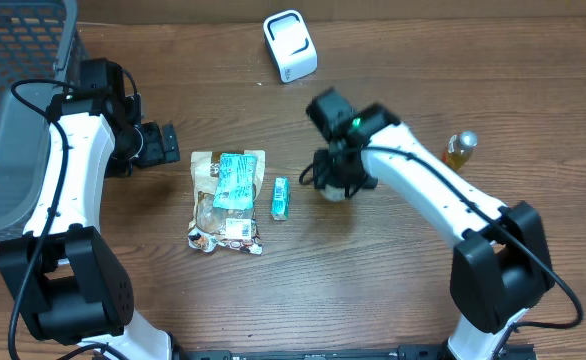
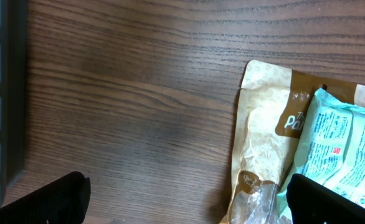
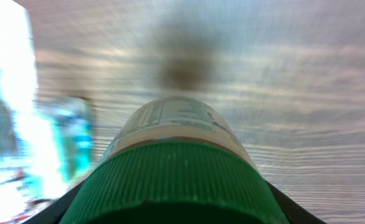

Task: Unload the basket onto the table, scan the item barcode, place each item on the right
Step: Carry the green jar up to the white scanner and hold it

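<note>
Right gripper clamped on green-capped jar; left gripper wide open, empty; one pouch; one teal sachet; one teal box; one scanner.

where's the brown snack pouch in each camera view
Overhead: brown snack pouch lies left of centre.
Left wrist: the pouch is at the right edge, cut off by the frame.
Right wrist: cannot tell; a green-lidded jar fills the view and the left side is blur.
Shared landmark: teal packet lying on the pouch, in overhead and left wrist.
</note>
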Robot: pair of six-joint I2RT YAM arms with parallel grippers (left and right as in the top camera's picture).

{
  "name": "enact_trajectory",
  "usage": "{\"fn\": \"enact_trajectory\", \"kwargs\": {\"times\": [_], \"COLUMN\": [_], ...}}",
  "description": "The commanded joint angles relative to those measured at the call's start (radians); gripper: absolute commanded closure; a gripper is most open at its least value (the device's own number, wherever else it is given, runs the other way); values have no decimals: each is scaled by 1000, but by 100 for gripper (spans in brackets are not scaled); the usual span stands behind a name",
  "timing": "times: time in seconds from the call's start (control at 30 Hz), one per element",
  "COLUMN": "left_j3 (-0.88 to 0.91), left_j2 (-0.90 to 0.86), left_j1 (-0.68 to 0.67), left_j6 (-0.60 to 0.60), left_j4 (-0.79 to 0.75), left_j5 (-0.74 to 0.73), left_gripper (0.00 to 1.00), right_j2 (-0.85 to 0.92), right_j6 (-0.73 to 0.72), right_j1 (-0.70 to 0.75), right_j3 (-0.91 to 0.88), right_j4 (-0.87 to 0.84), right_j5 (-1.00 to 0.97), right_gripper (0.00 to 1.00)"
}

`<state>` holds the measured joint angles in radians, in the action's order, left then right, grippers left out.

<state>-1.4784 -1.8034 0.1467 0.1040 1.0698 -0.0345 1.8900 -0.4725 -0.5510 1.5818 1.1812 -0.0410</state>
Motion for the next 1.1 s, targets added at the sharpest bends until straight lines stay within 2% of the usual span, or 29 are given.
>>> {"fn": "enact_trajectory", "kwargs": {"times": [0.0, 0.07, 0.17, 0.27, 0.63, 0.83, 1.07], "left_j3": [-22, -22, -22, -22, -22, -22, -22], "left_j2": [-14, -14, -14, -14, -14, -14, -14], "left_j1": [5, 4, 4, 4, 4, 4, 4], "left_j6": [-8, -7, -8, -7, -8, -7, -7], "left_j4": [-1, -1, -1, -1, -1, -1, -1], "left_j5": [-8, -8, -8, -8, -8, -8, -8], "left_gripper": [0, 1, 0, 0, 0, 0, 0], "right_j2": [-12, -12, -12, -12, -8, 44, 177], "right_j6": [81, 120, 175, 193, 193, 194, 433], "right_j1": [8, 8, 8, 8, 10, 10, 10], "right_j3": [206, 317, 448, 514, 486, 466, 465], "right_j4": [91, 172, 237, 226, -60, -195, -318], "right_j5": [-2, -2, -2, -3, -109, -190, -213], "right_gripper": [53, 60, 63, 64, 82, 87, 87]}}
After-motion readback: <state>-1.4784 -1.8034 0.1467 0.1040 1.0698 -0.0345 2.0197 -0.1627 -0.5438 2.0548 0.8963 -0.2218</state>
